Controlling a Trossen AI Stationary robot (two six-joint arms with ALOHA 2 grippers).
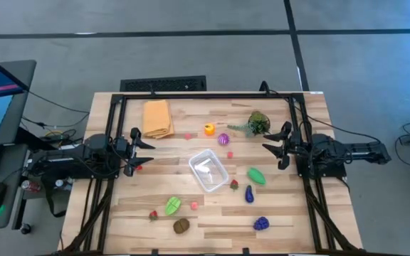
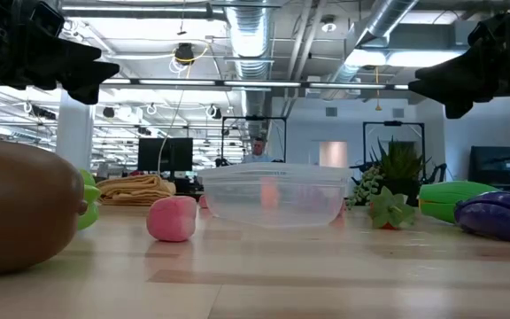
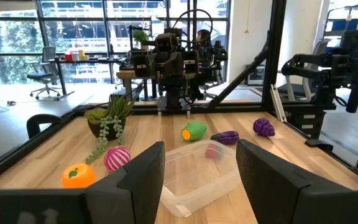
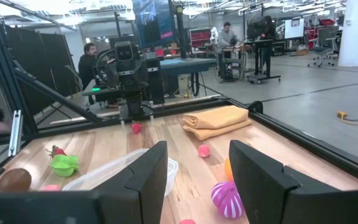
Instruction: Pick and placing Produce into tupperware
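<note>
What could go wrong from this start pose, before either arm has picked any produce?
1. The tupperware is light, empty and sits at an angle; a gripper bumping its rim could slide it.
2. The strawberry lies right at the tupperware's corner, leaving little room for open fingers.
3. The orange piece and striped pink piece sit near the plant sprig, so the right gripper might snag leaves.

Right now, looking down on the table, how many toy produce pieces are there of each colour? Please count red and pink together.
Red or pink pieces: 6
Purple pieces: 3
Green pieces: 2
Orange piece: 1
Brown piece: 1
Total: 13
</note>
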